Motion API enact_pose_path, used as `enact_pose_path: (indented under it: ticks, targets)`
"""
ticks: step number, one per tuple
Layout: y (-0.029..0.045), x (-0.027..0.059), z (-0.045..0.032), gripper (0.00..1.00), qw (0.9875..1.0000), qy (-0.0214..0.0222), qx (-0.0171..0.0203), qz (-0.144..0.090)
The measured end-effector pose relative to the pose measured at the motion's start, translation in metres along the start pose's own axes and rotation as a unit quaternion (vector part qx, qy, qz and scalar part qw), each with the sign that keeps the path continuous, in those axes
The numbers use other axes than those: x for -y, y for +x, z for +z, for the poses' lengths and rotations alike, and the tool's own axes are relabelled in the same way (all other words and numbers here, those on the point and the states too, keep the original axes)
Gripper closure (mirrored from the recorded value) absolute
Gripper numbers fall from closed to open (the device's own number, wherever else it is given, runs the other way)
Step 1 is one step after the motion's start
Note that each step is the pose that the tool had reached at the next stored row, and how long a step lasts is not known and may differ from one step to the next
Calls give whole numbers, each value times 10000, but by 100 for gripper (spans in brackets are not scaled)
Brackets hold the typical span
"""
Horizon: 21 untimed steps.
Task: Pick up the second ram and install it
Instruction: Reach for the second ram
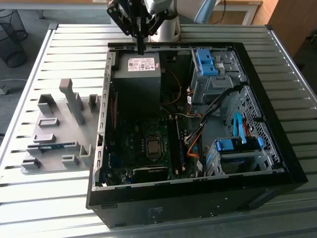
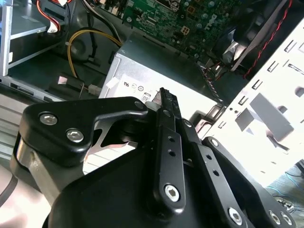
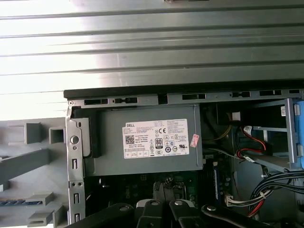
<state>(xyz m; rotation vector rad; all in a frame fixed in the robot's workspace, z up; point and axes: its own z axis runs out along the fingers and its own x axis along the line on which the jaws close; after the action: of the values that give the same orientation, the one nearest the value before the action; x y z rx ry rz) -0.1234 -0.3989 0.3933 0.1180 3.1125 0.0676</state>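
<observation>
**Jaws clenched over the power supply, ram lying in its holder**

Exterior view: the jaws are hanging clenched, gripping nothing, just above the power supply (image 1: pixel 137 74) inside the computer case (image 1: pixel 198 203). The second ram (image 1: pixel 52 147) is lying in the grey holder (image 1: pixel 59 124) on the tabletop (image 1: pixel 49 203), well apart from them toward the exterior view's left.

Second wrist view: the fingertips (image 2: pixel 164 99) are pressing together, with the power supply beyond them.

First wrist view: the ram (image 3: pixel 14 202) is sitting well off to one side of the jaws, outside the case wall.

Strong daylight glares off the slatted metal surface (image 3: pixel 152 47) in the first wrist view and bleaches the perforated panel (image 2: pixel 280 76) in the second wrist view, while the inside of the computer case (image 1: pixel 198 203) lies shadowed.
</observation>
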Motion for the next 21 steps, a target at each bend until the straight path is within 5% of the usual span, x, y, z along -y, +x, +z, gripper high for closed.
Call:
enact_pose_path:
  ticks: [21]
  targets:
    - [65, 5, -2, 90, 10000, 0, 0, 0]
